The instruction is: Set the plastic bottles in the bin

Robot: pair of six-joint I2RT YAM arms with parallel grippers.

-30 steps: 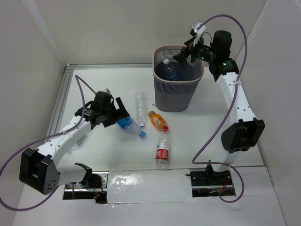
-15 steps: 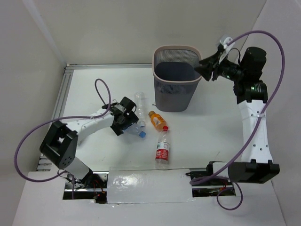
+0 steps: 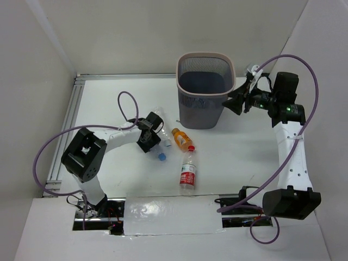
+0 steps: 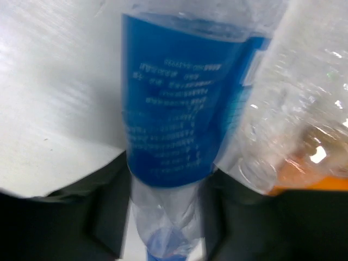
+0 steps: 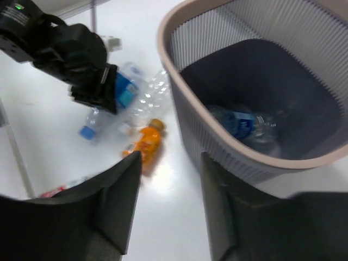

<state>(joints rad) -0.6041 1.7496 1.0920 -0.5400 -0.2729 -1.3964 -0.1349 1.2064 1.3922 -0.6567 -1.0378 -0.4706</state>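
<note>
My left gripper (image 3: 150,137) is shut on a clear plastic bottle with a blue label (image 4: 174,109), which lies on the table with its blue cap (image 3: 161,156) pointing near. A clear unlabelled bottle (image 3: 159,116) touches it on the far side. To the right lie the orange bottle (image 3: 182,139) and a red-labelled bottle (image 3: 187,173). The bin (image 3: 205,57) stands at the back, and another blue-labelled bottle (image 5: 244,124) lies inside it. My right gripper (image 3: 237,103) hovers open and empty just right of the bin's rim (image 5: 179,98).
A metal rail (image 3: 68,122) runs along the table's left edge, with white walls on three sides. The left arm's purple cable (image 3: 126,103) loops above the table behind the gripper. Bare table lies between the bin and the right arm.
My left gripper came down onto the blue-labelled bottle and closed on it. My right gripper drew back from over the bin to its right side, jaws narrower, leaving a bottle inside.
</note>
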